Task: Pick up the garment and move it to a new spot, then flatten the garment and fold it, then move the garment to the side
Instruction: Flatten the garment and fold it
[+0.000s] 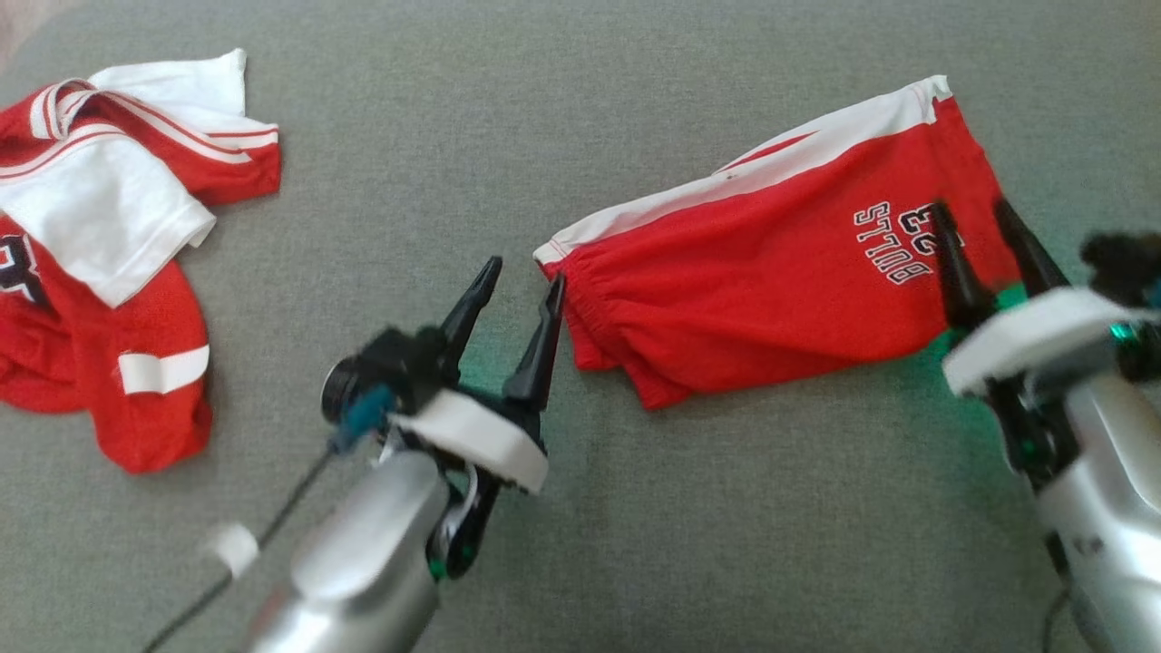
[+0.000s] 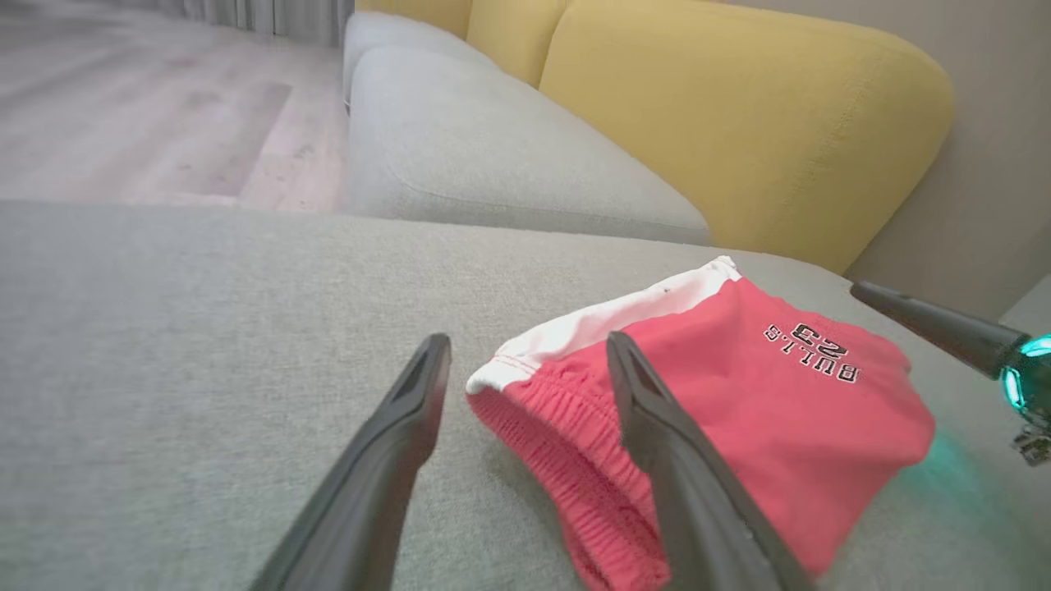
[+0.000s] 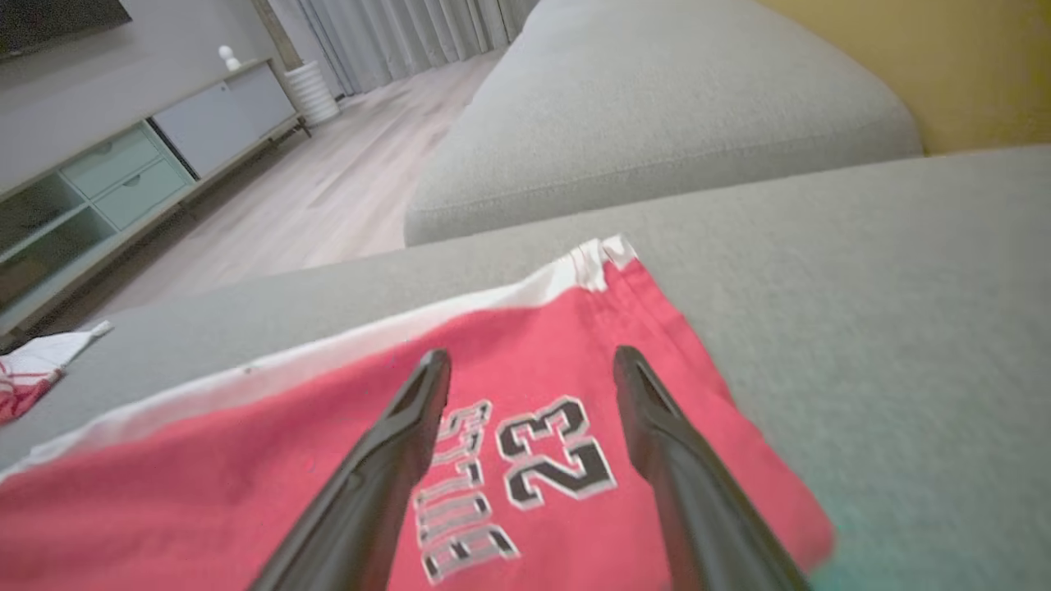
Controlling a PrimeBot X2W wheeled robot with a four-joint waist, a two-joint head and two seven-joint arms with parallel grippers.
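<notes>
Red shorts [image 1: 771,272] lie flat on open grey woven cushion [image 1: 544,109]. Left gripper [image 1: 526,272] beside elastic waistband [image 1: 594,304], right gripper [image 1: 970,207] over lettering [image 1: 893,243]. Both spread, empty.

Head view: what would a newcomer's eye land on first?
The red shorts with a white side stripe and a BULLS 23 print, lying right of centre on the grey cushion. The left gripper stands open at their waistband end and the right gripper open over the printed end, neither holding cloth. A crumpled red and white jersey sits at the far left.
</notes>
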